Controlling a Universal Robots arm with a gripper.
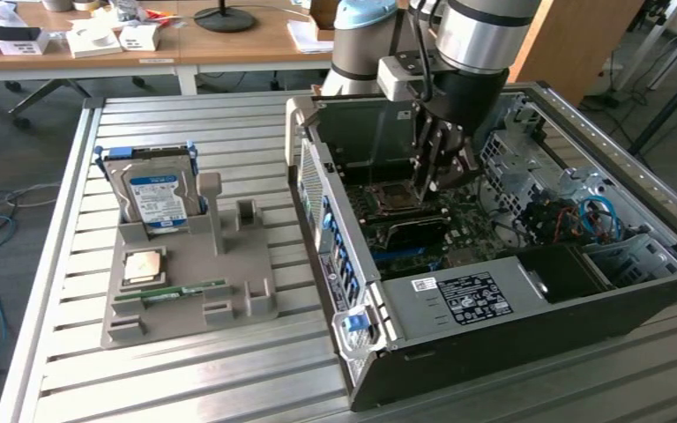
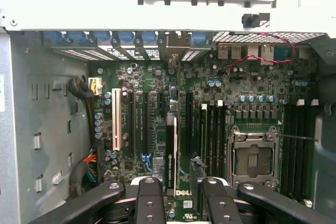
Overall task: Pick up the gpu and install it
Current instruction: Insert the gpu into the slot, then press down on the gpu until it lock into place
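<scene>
Reaching down into the open computer case (image 1: 621, 264), the gripper (image 2: 176, 187) has its part-open fingers (image 2: 149, 203) around the gpu (image 2: 171, 150), which stands edge-on over the motherboard's expansion slots (image 2: 142, 124), beside the empty CPU socket (image 2: 253, 158). Outside the case, a gray parts tray (image 1: 244, 291) holds a hard drive (image 1: 156, 196) and memory stick (image 1: 168, 293).

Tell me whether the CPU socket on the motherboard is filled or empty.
Empty: the CPU socket shows its bare contact area inside the metal frame, with no chip or cooler on it.
</scene>
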